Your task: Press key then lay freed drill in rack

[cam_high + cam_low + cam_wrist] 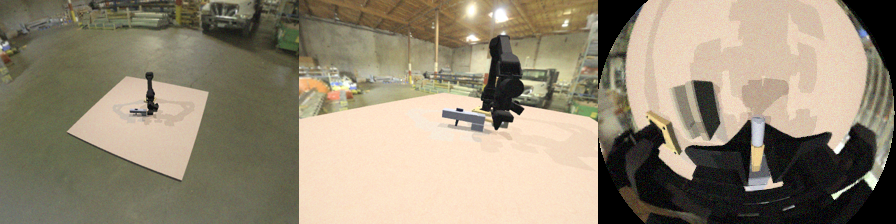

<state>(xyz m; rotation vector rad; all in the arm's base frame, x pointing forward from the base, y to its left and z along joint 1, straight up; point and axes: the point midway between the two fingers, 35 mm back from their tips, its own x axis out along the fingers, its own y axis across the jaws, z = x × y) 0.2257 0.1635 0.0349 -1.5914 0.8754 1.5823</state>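
Observation:
The black gripper point(150, 113) point(496, 128) point(758, 134) is low over the table, shut on a slim upright piece that looks like the drill. In the wrist view, the drill point(757, 137) has a grey round end and a yellow band. It stands on a grey block point(759, 176) between the fingers; the top and exterior views hide it behind the gripper. A blue-grey beam point(138, 111) point(464, 116) lies left of the gripper. The black key point(136, 109) point(459, 109) shows on its top, with a dark pin below. A yellow plate with holes point(478, 109) point(664, 131), possibly the rack, is behind.
The pale square table top point(120, 138) point(406, 173) has its front edge well in front of the gripper. A tall grey and black form point(704, 107) shows left of the fingers in the wrist view, possibly the beam. Arm shadows cross the table.

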